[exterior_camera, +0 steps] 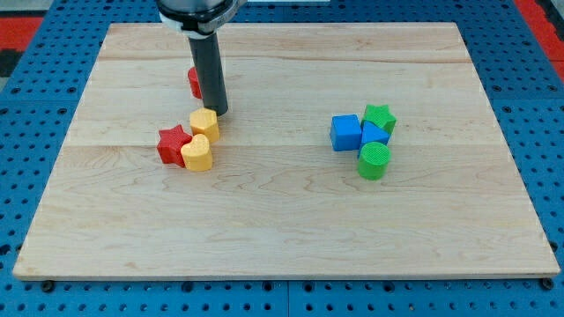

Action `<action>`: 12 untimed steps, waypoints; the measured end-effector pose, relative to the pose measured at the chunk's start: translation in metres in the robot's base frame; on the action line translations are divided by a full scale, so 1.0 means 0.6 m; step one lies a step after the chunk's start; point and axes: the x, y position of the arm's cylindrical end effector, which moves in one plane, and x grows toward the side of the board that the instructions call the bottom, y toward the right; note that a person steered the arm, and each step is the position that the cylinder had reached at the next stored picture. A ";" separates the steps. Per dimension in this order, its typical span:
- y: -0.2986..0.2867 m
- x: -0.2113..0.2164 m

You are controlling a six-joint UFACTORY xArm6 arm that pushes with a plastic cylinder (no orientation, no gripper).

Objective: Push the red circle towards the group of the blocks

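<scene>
The red circle (193,82) lies at the upper left of the wooden board (282,220), partly hidden behind my rod. My tip (219,112) rests on the board just right of and below the red circle, touching or nearly touching it. Just below the tip lies a yellow block (204,124), with a red star (173,143) and a second yellow block (197,153) below-left of it. At the view's right is a group: a blue cube (345,132), a green star (381,117), a second blue block (374,135) and a green cylinder (374,161).
The board lies on a blue pegboard surface (35,106). A red area (18,26) shows at the top left corner.
</scene>
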 end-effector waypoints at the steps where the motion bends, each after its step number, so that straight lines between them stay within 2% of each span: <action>1: -0.006 0.022; 2: -0.007 0.024; 3: 0.101 -0.030; 4: 0.124 -0.123; 5: 0.049 -0.194; 6: -0.050 -0.174; 9: -0.053 -0.059; 10: -0.041 -0.062; 12: 0.105 -0.067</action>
